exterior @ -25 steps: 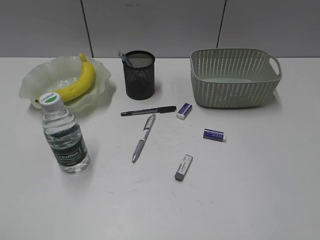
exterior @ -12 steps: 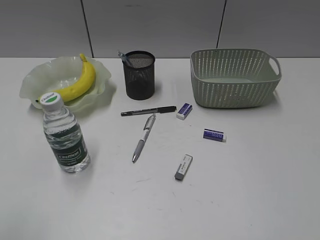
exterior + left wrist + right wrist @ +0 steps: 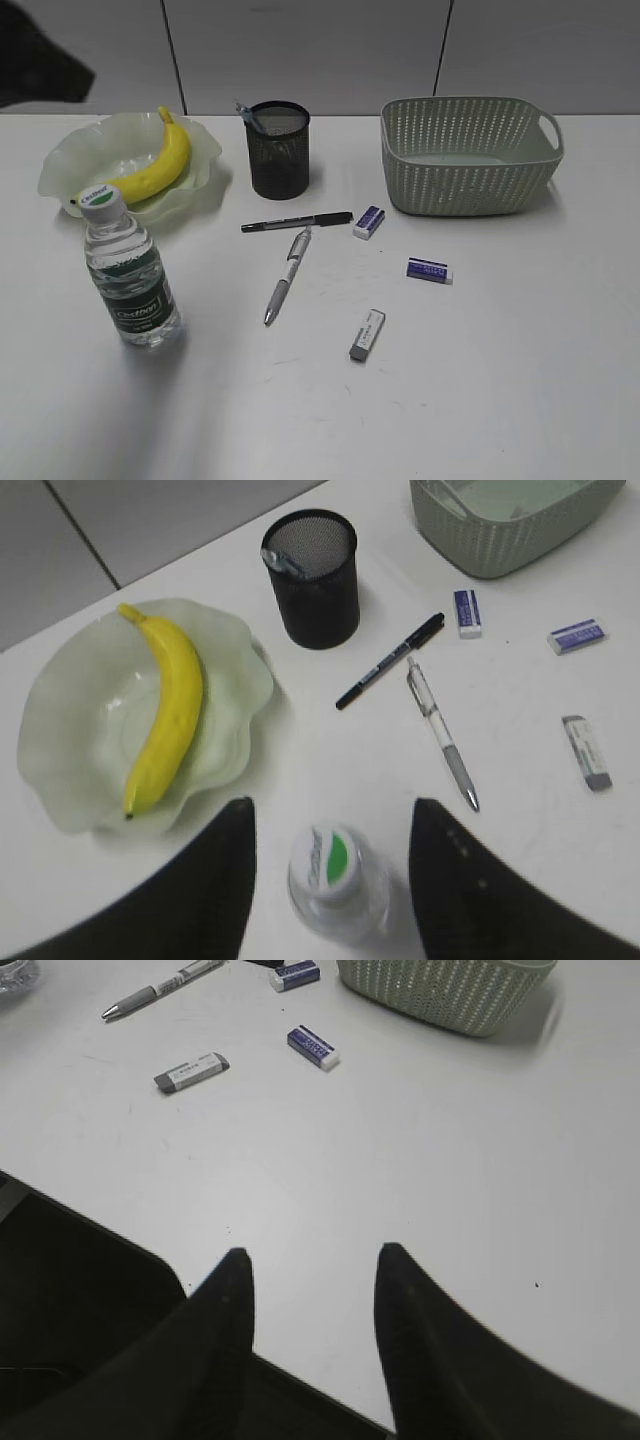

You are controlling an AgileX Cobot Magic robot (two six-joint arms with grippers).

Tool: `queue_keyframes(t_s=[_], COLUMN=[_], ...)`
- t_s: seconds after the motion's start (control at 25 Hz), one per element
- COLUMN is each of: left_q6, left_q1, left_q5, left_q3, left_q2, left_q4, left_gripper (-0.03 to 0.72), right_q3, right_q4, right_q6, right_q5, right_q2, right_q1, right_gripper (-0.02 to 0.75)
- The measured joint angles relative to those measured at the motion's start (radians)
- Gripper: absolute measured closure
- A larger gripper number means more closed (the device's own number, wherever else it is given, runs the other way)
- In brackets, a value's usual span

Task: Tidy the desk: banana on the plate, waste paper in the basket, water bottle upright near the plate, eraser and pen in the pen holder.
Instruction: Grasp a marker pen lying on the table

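Observation:
The banana [image 3: 160, 160] lies in the wavy-rimmed plate [image 3: 70, 160]. Just in front of the plate the water bottle [image 3: 130, 275] stands upright. My left gripper [image 3: 330, 808] hovers open high above the bottle's cap [image 3: 330, 865], apart from it. A black pen [image 3: 296, 222], a silver pen [image 3: 287, 276] and three erasers [image 3: 369, 221] [image 3: 429, 270] [image 3: 367, 334] lie loose mid-desk. The black mesh pen holder [image 3: 279, 150] has something blue sticking out. My right gripper [image 3: 313, 1253] is open and empty over the desk's near edge. No waste paper shows.
The perforated basket [image 3: 470, 155] stands at the back right, its inside mostly hidden. A dark part of my left arm [image 3: 35, 60] shows in the upper left corner of the exterior view. A grey wall runs behind the desk [image 3: 520, 380].
A dark part of the left arm has come into the exterior view's upper left corner. The bottle and everything else on the desk have stayed in place.

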Motion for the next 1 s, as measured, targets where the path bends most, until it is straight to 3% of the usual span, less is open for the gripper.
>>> queue_keyframes(t_s=[0.32,0.56,0.8,1.0], left_q6=[0.147,0.383,0.542,0.575], left_q1=[-0.001,-0.001,-0.013,-0.046], left_q5=[0.049,0.145,0.178,0.099], left_q3=[-0.419,-0.658,-0.714,-0.716], left_q2=[0.533,0.789,0.936,1.016], left_q4=[-0.020,-0.147,-0.154,-0.081], left_gripper=[0.265,0.259,0.235,0.221], right_q3=[0.000,0.000,0.000,0.000], right_q4=[0.001,0.001,0.001,0.001], right_q6=[-0.001,-0.001,-0.001,-0.001], right_q5=[0.000,0.000,0.000,0.000], right_q2=[0.000,0.000,0.000,0.000], right_q1=[0.000,0.000,0.000,0.000], right_gripper=[0.407,0.407,0.407,0.407])
